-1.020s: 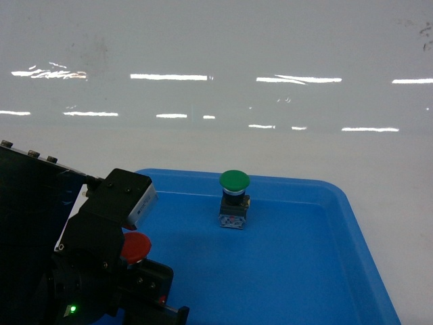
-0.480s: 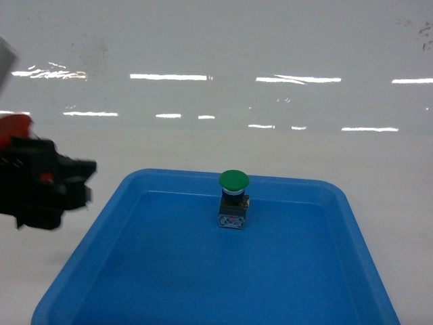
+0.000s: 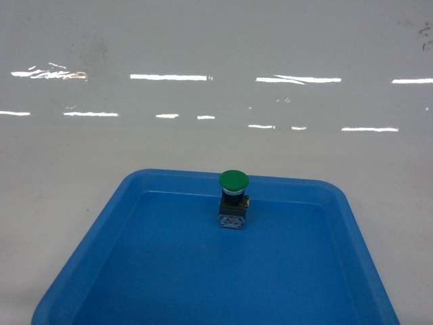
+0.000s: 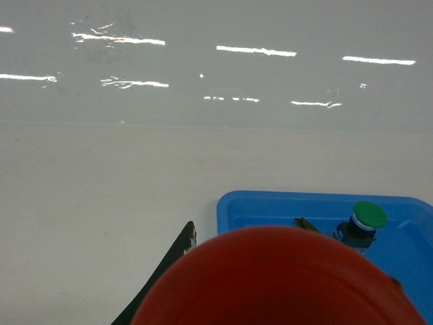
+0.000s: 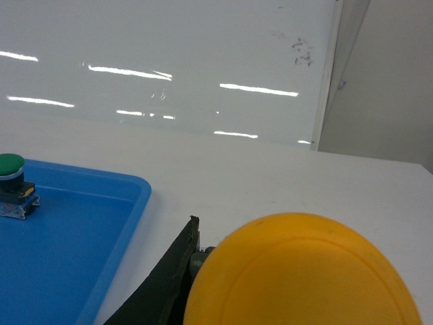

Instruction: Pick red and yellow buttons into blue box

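1. Right up against the left wrist camera: red button [image 4: 281,277], cap filling the bottom of that view, one dark finger [image 4: 169,274] of the left end effector [image 4: 270,298] showing beside it. Judged clamped on the button and carried above the white tabletop [image 4: 95,203].
2. Same on the right: yellow button [image 5: 304,271] close to the lens, dark finger [image 5: 172,277] of the right end effector [image 5: 298,298] at its left, by all signs gripped and held over the tabletop off the tray's right edge.
3. Further out: shallow blue tray [image 3: 101,237] with only the green button [image 3: 234,198] standing upright near its far edge, left where it belongs.
4. Progress, as a judgement: both pickups done; placing not done. No blue box in any view, so still to be reached and both buttons released into it.
5. Writing: none legible; the green button's base label too small to read.
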Controlling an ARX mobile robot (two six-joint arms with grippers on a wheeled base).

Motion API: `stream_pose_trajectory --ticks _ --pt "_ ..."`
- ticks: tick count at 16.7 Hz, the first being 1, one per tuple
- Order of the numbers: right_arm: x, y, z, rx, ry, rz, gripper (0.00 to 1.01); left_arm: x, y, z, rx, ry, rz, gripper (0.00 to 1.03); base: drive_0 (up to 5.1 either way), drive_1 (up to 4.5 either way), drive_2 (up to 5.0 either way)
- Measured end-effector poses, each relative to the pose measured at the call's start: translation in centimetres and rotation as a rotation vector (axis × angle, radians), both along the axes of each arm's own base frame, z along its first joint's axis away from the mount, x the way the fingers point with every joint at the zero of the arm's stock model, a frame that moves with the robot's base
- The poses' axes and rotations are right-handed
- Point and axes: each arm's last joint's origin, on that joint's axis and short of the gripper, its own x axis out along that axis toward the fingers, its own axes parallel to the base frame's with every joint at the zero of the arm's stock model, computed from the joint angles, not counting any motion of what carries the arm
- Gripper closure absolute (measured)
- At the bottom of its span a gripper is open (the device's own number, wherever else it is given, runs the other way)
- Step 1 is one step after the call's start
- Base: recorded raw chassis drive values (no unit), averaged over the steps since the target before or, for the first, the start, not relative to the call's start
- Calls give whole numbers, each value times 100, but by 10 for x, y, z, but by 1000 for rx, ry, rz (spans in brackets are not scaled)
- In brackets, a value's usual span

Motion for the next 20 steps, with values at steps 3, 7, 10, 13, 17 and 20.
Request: stream_pose_trajectory --ticks 3,7,10,13,17,20 --pt "0 0 0 0 0 0 66 -20 -7 4 3 8 -27 68 0 0 0" --pt "0 0 0 0 0 0 66 -38 -9 1 10 20 2 68 0 0 0" --pt "0 0 0 0 0 0 66 -39 -11 1 8 22 3 69 0 0 0" --pt "0 0 0 0 0 0 66 -39 -11 1 8 22 4 69 0 0 0" --pt "0 0 0 0 0 0 66 -38 -11 0 11 30 3 69 -2 -322 319" --pt "0 0 0 0 0 0 66 -39 -10 0 10 26 5 69 260 -439 178"
